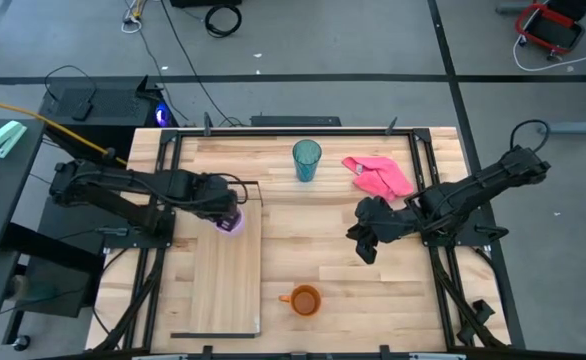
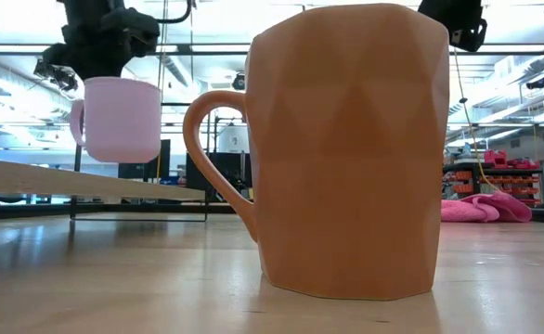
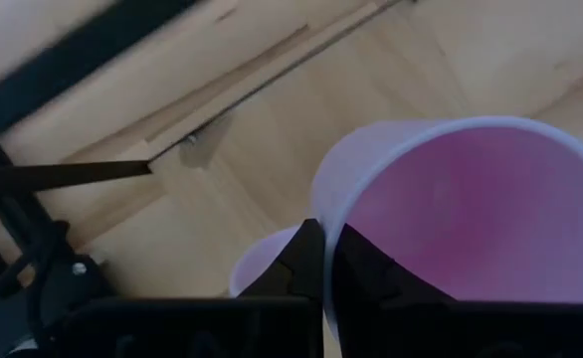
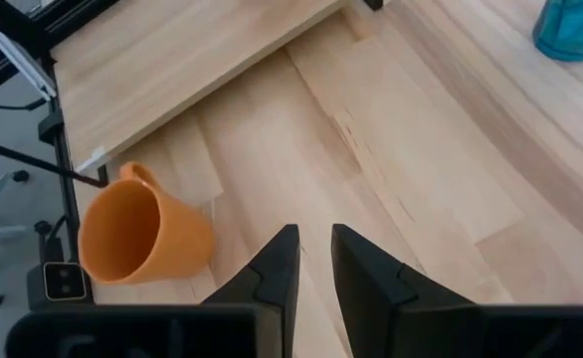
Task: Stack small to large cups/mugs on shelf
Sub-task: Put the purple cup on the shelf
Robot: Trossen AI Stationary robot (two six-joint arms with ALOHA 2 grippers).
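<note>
My left gripper is shut on the small lilac mug and holds it just above the far end of the light-wood shelf plank. In the low view the mug hangs above the plank. The orange mug stands upright on the table near the front edge. The teal tumbler stands upright at the back. My right gripper hovers empty right of centre, its fingers a little apart; the orange mug is ahead of it. My left gripper holds the lilac mug by its rim, next to the handle. One finger is inside the mug and the other outside. The fingers point down from above. The mug hangs upright, clear of the plank.
A pink cloth lies at the back right of the table. A thin black wire frame stands at the plank's far end, close to the held mug. Black rails run along the table's sides.
</note>
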